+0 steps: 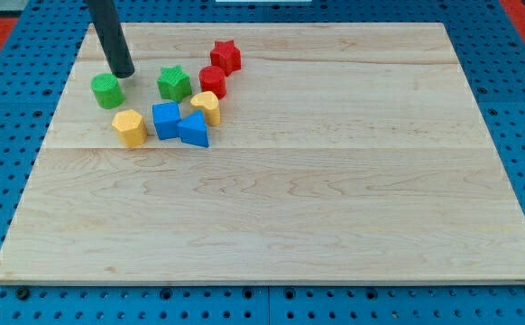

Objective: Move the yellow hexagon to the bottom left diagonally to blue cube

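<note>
Eight small blocks sat clustered in the upper left of the counter (335,199), a pale board of jointed wood planks with visible grain, resting on a blue perforated base (515,117). Yellow hexagon (129,126): matte, faceted sides, flat top, lying just left of the blue cube (165,119) and about level with it, a narrow gap between them. Blue triangular block (193,130) touched the cube's right side. Second yellow block (207,106), rounded, shape unclear, sat just above that. Green cylinder (106,90) stood above the hexagon; green star (173,83) to its right. Red cylinder (213,79) and red star (225,56) ran toward the view's top. No pincer fitted: smooth dark rod only, my tip (122,74) down just above and right of the green cylinder, holding nothing.
</note>
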Available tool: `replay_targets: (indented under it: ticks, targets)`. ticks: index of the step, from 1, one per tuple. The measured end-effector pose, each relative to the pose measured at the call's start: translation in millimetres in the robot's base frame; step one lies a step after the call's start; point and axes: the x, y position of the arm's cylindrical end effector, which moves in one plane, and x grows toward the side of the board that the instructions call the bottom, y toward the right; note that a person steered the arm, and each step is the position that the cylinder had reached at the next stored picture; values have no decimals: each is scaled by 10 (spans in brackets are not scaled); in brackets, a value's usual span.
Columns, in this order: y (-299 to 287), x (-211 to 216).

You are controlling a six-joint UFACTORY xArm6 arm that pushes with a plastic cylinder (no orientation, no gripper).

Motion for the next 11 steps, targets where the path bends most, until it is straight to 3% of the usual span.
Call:
replay_targets:
  ticks: [1,2,4,7,11]
  targets:
    - [389,204]
    - [201,472]
    - [-98,509]
    - [-98,708]
    - [202,938]
